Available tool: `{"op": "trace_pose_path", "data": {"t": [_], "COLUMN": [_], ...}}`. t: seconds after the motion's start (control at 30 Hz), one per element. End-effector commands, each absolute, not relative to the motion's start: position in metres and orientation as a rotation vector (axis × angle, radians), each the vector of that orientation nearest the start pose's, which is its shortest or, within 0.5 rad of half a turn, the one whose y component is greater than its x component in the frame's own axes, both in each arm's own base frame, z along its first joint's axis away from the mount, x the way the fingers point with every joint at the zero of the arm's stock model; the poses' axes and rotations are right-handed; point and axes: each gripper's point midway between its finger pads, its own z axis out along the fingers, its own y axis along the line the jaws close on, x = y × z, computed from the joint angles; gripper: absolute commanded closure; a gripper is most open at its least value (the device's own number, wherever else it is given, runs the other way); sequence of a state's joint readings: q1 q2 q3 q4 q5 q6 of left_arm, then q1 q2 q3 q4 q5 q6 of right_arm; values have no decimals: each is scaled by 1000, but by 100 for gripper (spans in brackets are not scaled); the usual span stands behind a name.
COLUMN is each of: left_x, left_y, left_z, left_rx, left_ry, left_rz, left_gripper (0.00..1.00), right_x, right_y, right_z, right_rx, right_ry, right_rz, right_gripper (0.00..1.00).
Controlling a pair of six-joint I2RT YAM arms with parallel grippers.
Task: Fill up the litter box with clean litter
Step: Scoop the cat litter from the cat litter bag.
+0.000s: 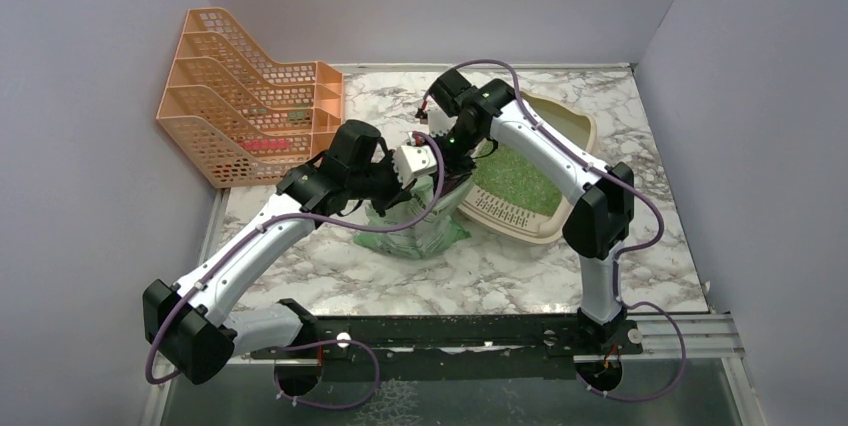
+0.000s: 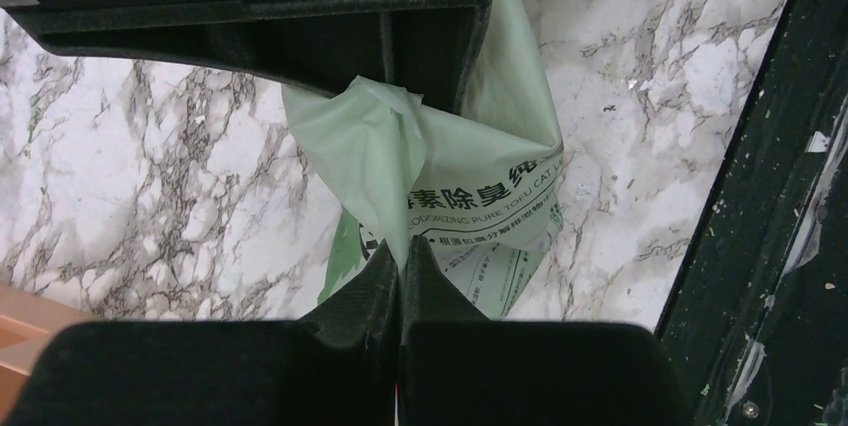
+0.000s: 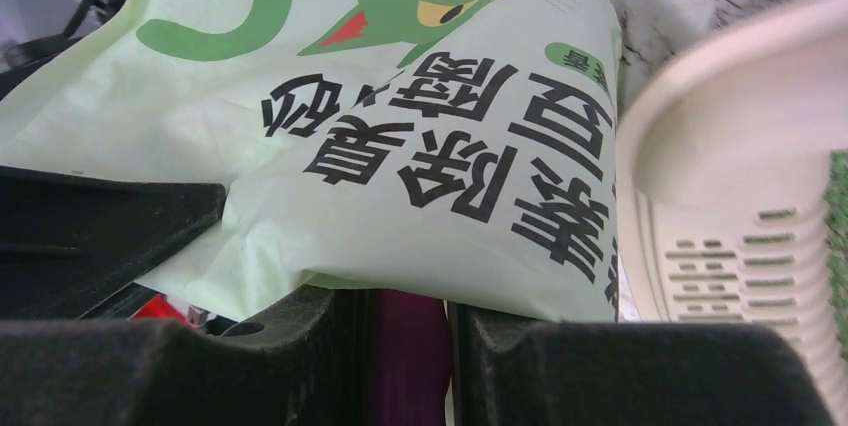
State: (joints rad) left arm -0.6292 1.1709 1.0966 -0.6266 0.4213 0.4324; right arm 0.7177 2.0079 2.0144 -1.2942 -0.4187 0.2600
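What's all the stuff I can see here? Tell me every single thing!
litter box: one, beige, right of the table's middle
litter: green grains, spread inside the litter box
bag: one, pale green with dark print, at the table's middle, beside the litter box
file rack: one, orange mesh, back left corner
table: one, white marble pattern, under everything
walls: pale grey, around three sides
cables: purple, looping along the arms
arms: two, white and black
left gripper: shut, pinching a fold of the bag
right gripper: under the bag; a dark purple thing shows between its fingers, too hidden to name
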Motion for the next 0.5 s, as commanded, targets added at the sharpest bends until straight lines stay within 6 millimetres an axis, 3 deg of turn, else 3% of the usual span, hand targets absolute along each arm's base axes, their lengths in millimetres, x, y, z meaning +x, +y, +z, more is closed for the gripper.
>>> {"op": "trace_pose_path", "data": {"t": [0.0,0.47], "left_x": [239,248], "left_y": [-251,-250], "left_z": [223,230], "left_rx": [1354,1310], "left_ry": [1741,1749], "left_rz": [-591,-555], "left_gripper": [100,100], "right_x": [228,231], "right_y": [390,393], "right_z": [185,220], "right_rx": [-959,-880], "right_ry": [2707,2350], "right_rz": [1302,1913], "right_gripper": [99,99]}}
